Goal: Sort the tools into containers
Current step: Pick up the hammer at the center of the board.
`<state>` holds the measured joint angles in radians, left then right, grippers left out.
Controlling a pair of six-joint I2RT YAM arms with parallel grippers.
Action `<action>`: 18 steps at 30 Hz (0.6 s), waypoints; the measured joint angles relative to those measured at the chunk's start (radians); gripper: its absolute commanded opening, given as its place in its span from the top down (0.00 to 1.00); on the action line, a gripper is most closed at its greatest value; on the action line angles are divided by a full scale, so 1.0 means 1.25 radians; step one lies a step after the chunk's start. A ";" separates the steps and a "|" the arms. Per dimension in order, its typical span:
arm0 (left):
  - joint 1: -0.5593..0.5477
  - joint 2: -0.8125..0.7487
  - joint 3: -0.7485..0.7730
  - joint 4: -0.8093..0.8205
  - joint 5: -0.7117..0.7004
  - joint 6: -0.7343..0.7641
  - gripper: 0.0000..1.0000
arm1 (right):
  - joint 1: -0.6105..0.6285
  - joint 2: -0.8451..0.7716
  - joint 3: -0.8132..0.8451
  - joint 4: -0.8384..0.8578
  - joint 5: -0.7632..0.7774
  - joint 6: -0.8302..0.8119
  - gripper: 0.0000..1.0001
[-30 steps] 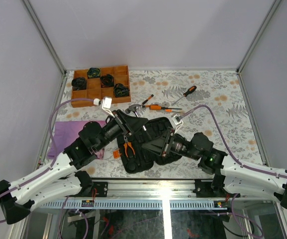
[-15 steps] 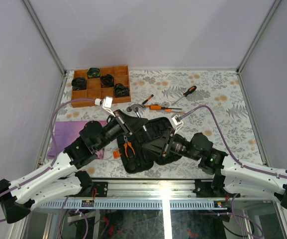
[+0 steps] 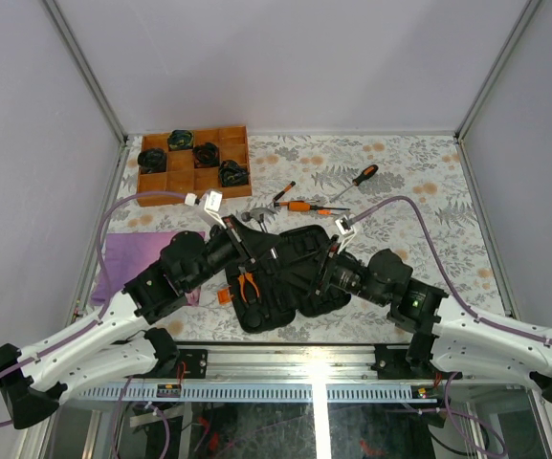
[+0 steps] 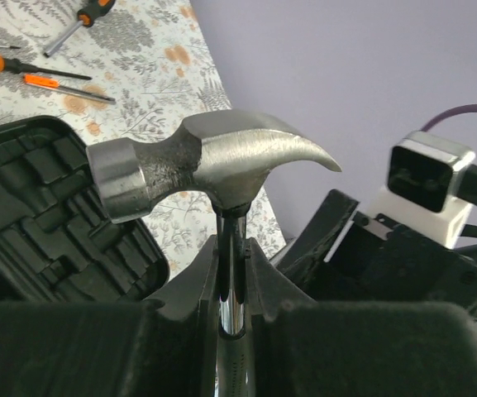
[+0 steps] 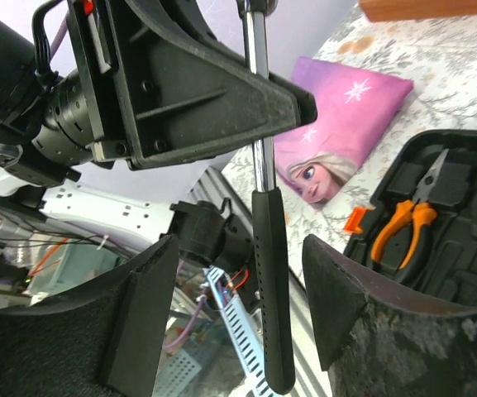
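Between matte fingers [image 4: 81, 347], polished steel hammer [image 4: 213, 161]

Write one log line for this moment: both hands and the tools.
left hand: shut on hammer shaft | right hand: open, either side of hammer handle | pliers: in case | screwdrivers: on table

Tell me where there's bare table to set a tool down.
The far right corner of the table, beyond the screwdrivers, is bare; so is the strip between them and the wooden tray. It's crowded around the open case.
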<state>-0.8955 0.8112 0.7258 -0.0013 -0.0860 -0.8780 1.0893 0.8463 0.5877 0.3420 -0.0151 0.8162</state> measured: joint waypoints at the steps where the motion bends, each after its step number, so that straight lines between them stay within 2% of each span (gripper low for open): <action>1: 0.000 0.000 0.000 -0.010 -0.004 0.002 1.00 | 0.000 -0.002 0.005 -0.012 0.006 -0.009 0.32; 10: 0.000 -0.003 0.009 -0.094 -0.050 0.005 1.00 | 0.000 -0.004 0.063 -0.162 0.098 -0.096 0.31; 18: 0.000 -0.003 0.009 -0.158 -0.097 0.003 1.00 | 0.033 0.060 0.113 -0.243 0.187 -0.145 0.27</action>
<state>-0.8955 0.8078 0.7372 -0.1986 -0.2070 -0.8738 1.1305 0.9211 0.7292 0.0383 0.2192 0.6346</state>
